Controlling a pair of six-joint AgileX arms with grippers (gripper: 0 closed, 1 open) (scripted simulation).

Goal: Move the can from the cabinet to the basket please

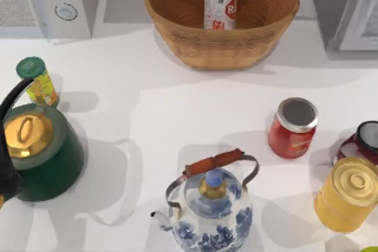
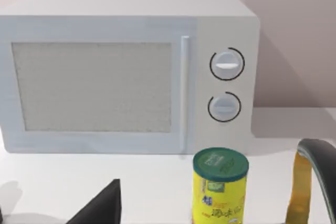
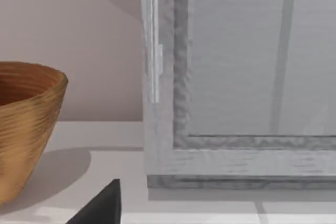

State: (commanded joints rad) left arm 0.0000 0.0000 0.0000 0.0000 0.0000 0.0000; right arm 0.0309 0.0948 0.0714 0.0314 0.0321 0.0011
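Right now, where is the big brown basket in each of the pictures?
Top view: the basket sits at the back middle of the table, with the can standing upright inside it.
Left wrist view: the basket is not in it.
Right wrist view: one side of the basket shows at the picture's edge.
Shared landmark: the cabinet stands right of the basket in the top view, and its door faces the right wrist camera.

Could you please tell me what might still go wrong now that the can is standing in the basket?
1. The can stands upright inside the basket, close to its back wall; on a curved woven floor it may tip over.
2. The cabinet door looks shut in the right wrist view, but an arm passing there could clip it.
3. The red jar and yellow canister crowd the table's right side and could be knocked.
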